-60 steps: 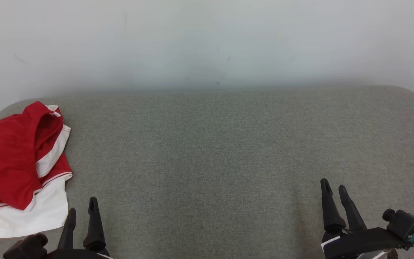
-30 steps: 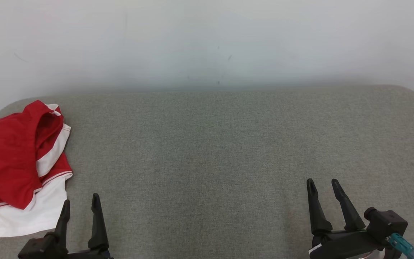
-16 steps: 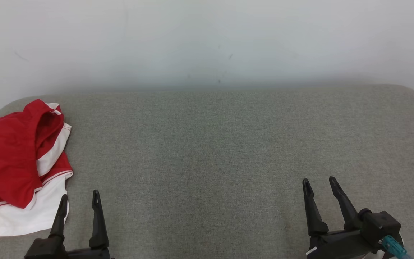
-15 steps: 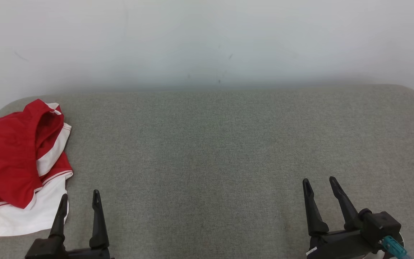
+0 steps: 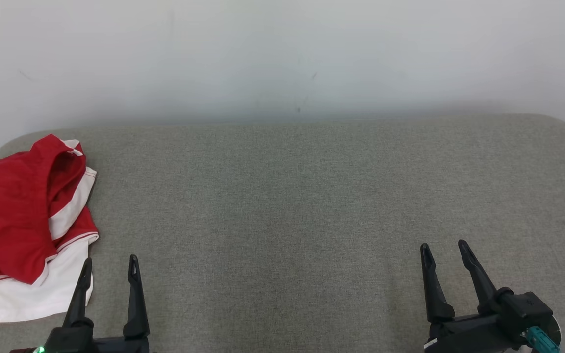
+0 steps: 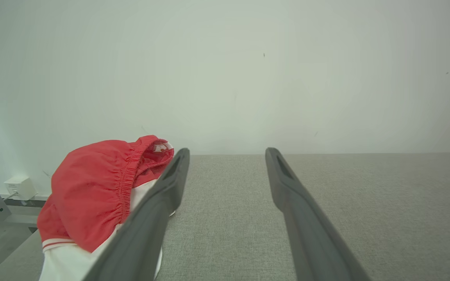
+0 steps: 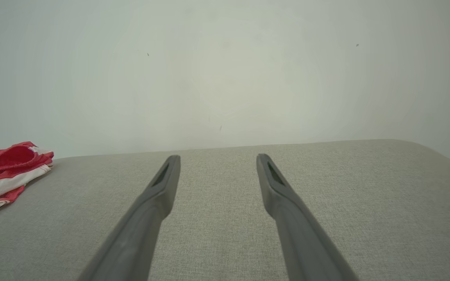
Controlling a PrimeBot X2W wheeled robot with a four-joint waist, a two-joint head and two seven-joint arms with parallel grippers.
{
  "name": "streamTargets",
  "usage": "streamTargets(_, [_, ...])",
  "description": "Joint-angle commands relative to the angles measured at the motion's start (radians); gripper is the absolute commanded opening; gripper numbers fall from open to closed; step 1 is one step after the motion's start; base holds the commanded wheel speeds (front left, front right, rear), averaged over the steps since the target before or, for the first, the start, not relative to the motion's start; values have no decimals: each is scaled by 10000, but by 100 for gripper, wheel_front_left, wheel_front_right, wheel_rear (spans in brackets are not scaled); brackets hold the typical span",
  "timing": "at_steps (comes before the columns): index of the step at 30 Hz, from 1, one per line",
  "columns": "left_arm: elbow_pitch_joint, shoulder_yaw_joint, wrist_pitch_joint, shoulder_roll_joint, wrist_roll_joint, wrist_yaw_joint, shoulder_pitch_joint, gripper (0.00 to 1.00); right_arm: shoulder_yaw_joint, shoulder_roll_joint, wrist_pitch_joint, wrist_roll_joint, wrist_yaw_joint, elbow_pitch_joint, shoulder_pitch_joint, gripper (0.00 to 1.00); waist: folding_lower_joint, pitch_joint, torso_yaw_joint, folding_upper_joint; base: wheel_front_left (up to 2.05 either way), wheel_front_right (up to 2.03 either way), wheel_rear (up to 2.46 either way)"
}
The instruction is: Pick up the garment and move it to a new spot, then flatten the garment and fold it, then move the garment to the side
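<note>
The garment [image 5: 22,230] is a crumpled pair of red shorts with white panels and an elastic waistband, lying at the far left end of the grey upholstered surface [image 5: 287,206]. My left gripper [image 5: 110,262] stands open at the lower left, just right of the garment's white hem, with nothing between its fingers. In the left wrist view the garment [image 6: 100,195] sits left of the open left gripper [image 6: 227,153]. My right gripper [image 5: 443,247] is open and empty at the lower right, far from the cloth. The right wrist view shows the garment [image 7: 4,171] at its left edge and the open right gripper [image 7: 217,158].
A pale wall [image 5: 282,59] rises right behind the grey surface, whose corners are rounded. A small white box [image 6: 20,186] with a cable sits low on the wall past the surface's left end. Bare grey fabric stretches between the two grippers.
Both grippers have shifted slightly near the bottom of the head view, the right one a little to the right, and stay open. The garment has not moved.
</note>
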Motion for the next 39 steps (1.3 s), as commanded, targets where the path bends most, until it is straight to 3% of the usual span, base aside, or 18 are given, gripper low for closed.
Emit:
streamTargets(1, [-76, 29, -76, 18, 234, -59, 144, 100, -7, -27, -90, -61, -19, -16, 16, 100, 1, 3, -7, -1, 0, 0, 0])
streamTargets(13, [-43, 222, -284, -120, 884, -460, 219, 100, -82, -29, -292, -201, -21, 121, 87, 100, 1, 1, -19, -1, 0, 0, 0])
streamTargets(39, [529, 608, -273, -319, 652, -1080, 229, 100, -89, -29, -271, 4, -21, 352, 209, 100, 1, -171, 319, -1, 0, 0, 0])
